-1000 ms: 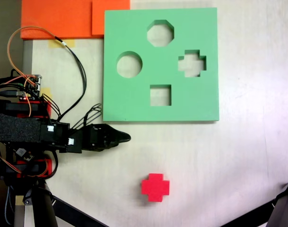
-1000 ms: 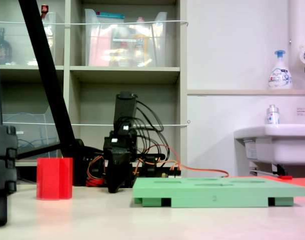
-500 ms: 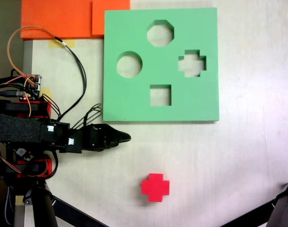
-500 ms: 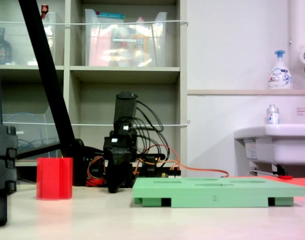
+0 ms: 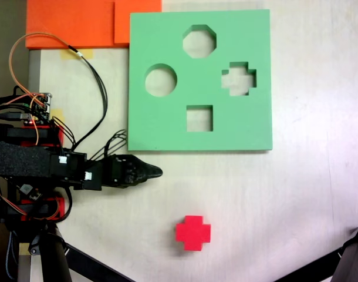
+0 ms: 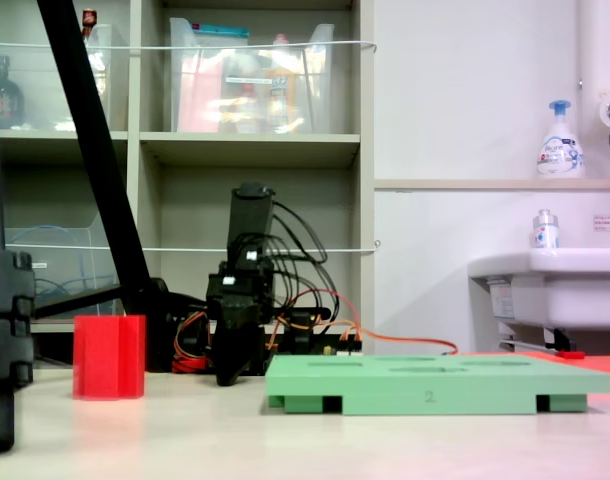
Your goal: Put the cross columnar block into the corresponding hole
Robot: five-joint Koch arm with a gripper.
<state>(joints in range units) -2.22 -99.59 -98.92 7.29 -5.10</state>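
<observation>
While my hand (image 5: 155,171) lies low over the tabletop (image 5: 296,194) just below the green board's (image 5: 161,129) lower left corner in the top-down fixed view, I hold nothing, and its tips look pressed together to 1 point. The red block (image 5: 193,232) stands on the tabletop, well apart from my hand and from the board. The cross hole (image 5: 238,78) sits near the board's right edge, with 3 other cutouts beside it. In the side fixed view the block (image 6: 108,356) stands upright left of my hand (image 6: 228,376).
</observation>
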